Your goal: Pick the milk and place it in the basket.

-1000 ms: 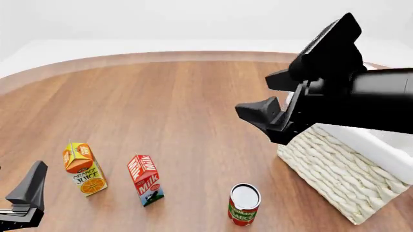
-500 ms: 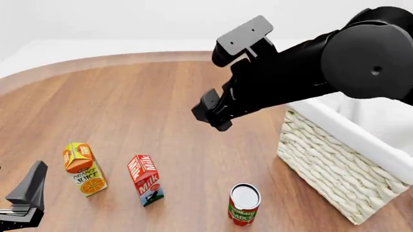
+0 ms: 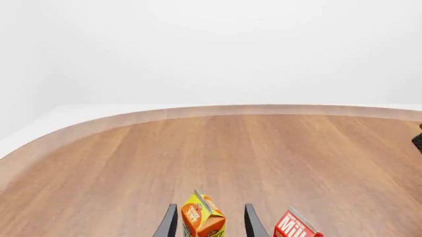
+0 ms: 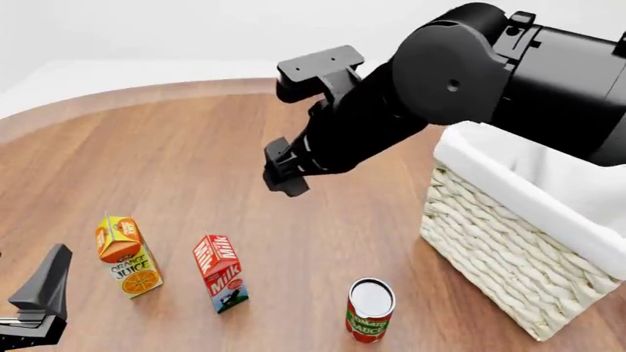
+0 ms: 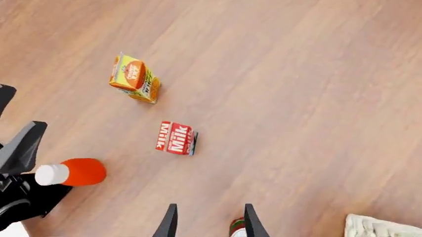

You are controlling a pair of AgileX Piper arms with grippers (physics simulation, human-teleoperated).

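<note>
The milk [image 4: 221, 273], a small red carton, stands upright near the table's front edge; from above it shows as the milk [image 5: 175, 138] and in part as the milk [image 3: 295, 226]. My right gripper [image 4: 284, 173] hangs high over the table, above and behind the carton, well apart from it. Its fingers are open and empty in the right wrist view [image 5: 207, 224]. The pale wicker basket [image 4: 503, 253] with white lining stands at the right. At the front left, my left gripper [image 4: 39, 293] rests low; its open, empty fingers [image 3: 209, 226] point toward the juice carton.
An orange-yellow juice carton [image 4: 127, 255] stands left of the milk. A red-green can [image 4: 370, 309] stands to the milk's right, in front of the basket. A red bottle with a white cap [image 5: 71, 172] lies by the left arm. Bare wood stretches behind the cartons.
My right arm has swung left and downward from beside the basket to above the middle of the table. The left arm and all objects have stayed put.
</note>
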